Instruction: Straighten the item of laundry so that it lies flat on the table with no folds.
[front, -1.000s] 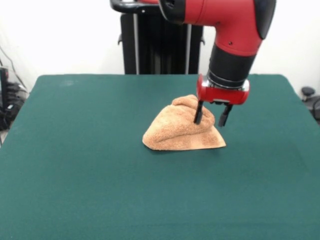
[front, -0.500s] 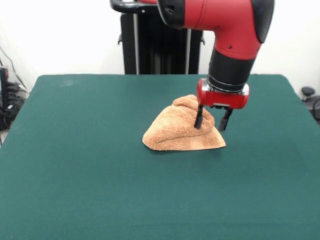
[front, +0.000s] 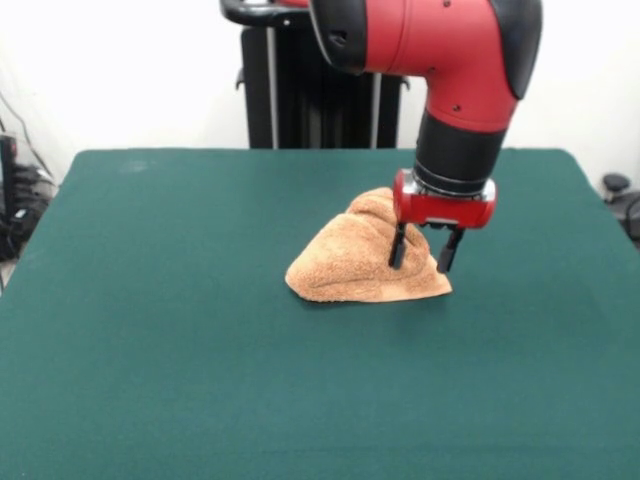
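Observation:
The item of laundry (front: 350, 262), an orange-tan terry towel, lies bunched in a folded mound near the middle of the dark green table (front: 180, 360). My gripper (front: 421, 258) hangs straight down over the mound's right end. It is open, with one black finger in front of the cloth and the other just past the towel's right slope. The fingertips sit low, close to the cloth, and nothing is held between them. The towel's flat front edge runs to a corner just below the gripper.
The table stretches wide on every side of the towel. A black pedestal column (front: 320, 95) rises behind the table's far edge. Dark cables and gear (front: 18, 200) sit off the table's left side.
The gripper has come down a little onto the right end of the towel, staying open. The towel has kept its shape and place.

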